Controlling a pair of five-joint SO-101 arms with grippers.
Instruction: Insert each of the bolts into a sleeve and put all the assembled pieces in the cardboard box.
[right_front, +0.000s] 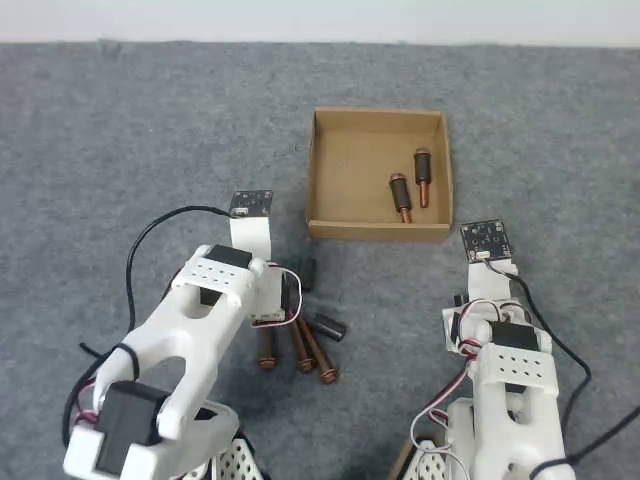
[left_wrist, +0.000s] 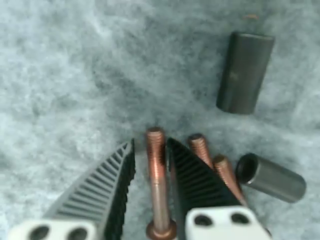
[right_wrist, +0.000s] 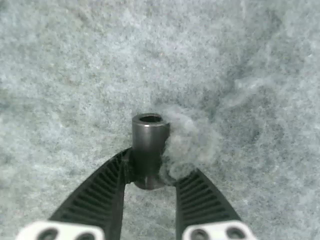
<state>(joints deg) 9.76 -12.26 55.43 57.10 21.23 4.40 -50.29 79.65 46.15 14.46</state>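
Observation:
Three copper bolts (right_front: 298, 352) lie side by side on the grey carpet. My left gripper (left_wrist: 150, 145) stands open low over them, its fingers either side of the outermost bolt (left_wrist: 156, 185); one finger touches it, the other stands a little off. Two dark sleeves (left_wrist: 244, 72) (left_wrist: 272, 176) lie loose just past the bolts. My right gripper (right_wrist: 157, 166) is shut on a third dark sleeve (right_wrist: 149, 142), whose open end points away from the wrist. The cardboard box (right_front: 320, 170) at the back holds two assembled pieces (right_front: 401, 196) (right_front: 423, 175).
Both arms stand at the near side of the carpet, the left arm (right_front: 190, 330) and the right arm (right_front: 505, 350), each trailing cables. Bare carpet lies between them and to both sides of the box.

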